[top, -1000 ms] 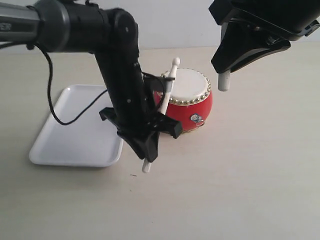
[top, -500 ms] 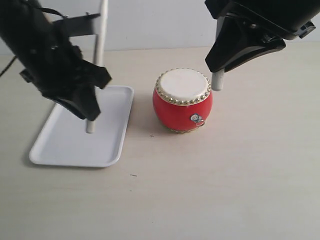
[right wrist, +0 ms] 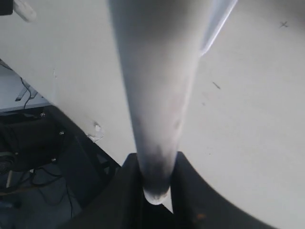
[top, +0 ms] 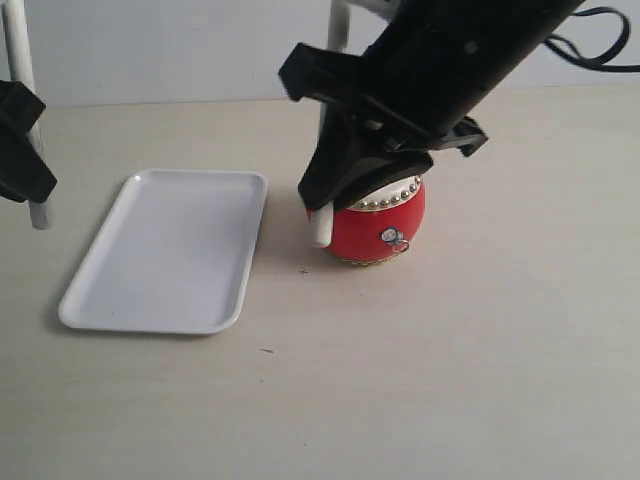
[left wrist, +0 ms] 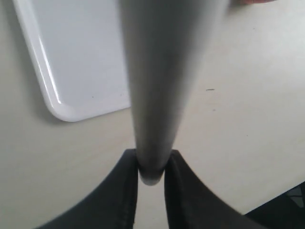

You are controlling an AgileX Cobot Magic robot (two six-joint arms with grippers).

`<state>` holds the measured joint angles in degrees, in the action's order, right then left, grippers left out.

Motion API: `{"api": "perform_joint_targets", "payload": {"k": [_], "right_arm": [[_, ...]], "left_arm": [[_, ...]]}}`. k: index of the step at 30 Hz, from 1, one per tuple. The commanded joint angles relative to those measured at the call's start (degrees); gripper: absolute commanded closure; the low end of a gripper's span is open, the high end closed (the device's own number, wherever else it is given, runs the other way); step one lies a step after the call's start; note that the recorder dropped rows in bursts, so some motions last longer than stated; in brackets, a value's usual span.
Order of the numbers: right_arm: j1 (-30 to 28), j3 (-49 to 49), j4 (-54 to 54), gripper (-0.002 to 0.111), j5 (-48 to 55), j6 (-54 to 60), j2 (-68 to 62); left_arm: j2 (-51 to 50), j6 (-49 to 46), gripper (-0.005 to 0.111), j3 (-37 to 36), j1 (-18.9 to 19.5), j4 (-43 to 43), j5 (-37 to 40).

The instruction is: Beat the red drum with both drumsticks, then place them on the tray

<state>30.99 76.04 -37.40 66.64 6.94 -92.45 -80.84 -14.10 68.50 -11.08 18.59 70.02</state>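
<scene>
L jaws are clamping the L drumstick (left wrist: 155, 86) near its butt end, closed snug on the wood w/ no gap showing. R jaws are doing the same w/ the R drumstick (right wrist: 155, 95), pinching it low on the shaft. Both sticks are standing roughly upright in the ext. view.

The red drum (top: 388, 225) is sitting on the desk (top: 470, 380), mostly hidden under the R arm, which is reaching across it. The R stick's lower tip is hanging at the drum's tray-facing side, and I can't tell if it's touching.

The tray (top: 170, 250) is lying flat and bare just beside the drum, to its left in the ext. view, w/ its long axis running near-to-far and slightly slanted.

Key relation: the tray is lying btwn the two arms. The L jaws are hovering just off its far-left corner, so the L arm is looking nearer. The R arm is needing to clear the drum and cross the gap.

Judging from this, each stick is needing to tip from upright to flat and line up w/ the tray's long axis before release, or it risks overhanging the low rim and rolling off.
</scene>
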Motion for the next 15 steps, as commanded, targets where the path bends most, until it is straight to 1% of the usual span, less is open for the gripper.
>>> {"api": "perform_joint_targets", "payload": {"k": [1, 4, 11, 15], "right_arm": [[2.75, 0.34, -1.4, 0.108, -1.73, 0.83, -2.42], [3.71, 0.34, -1.17, 0.108, -1.73, 0.83, -3.12], [3.71, 0.34, 0.36, 0.108, -0.51, 0.83, -2.09], [3.71, 0.34, 0.51, 0.108, 0.84, 1.92, -2.06]], "left_arm": [[-3.6, -0.52, 0.107, -0.28, 0.48, -0.35, -0.06], [-9.37, -0.83, 0.107, -0.28, 0.37, -0.35, -0.06], [-25.15, -2.09, 0.107, -0.28, 0.37, -0.62, -0.06], [-31.5, -2.21, 0.107, -0.15, 0.37, -0.62, -0.06]]}}
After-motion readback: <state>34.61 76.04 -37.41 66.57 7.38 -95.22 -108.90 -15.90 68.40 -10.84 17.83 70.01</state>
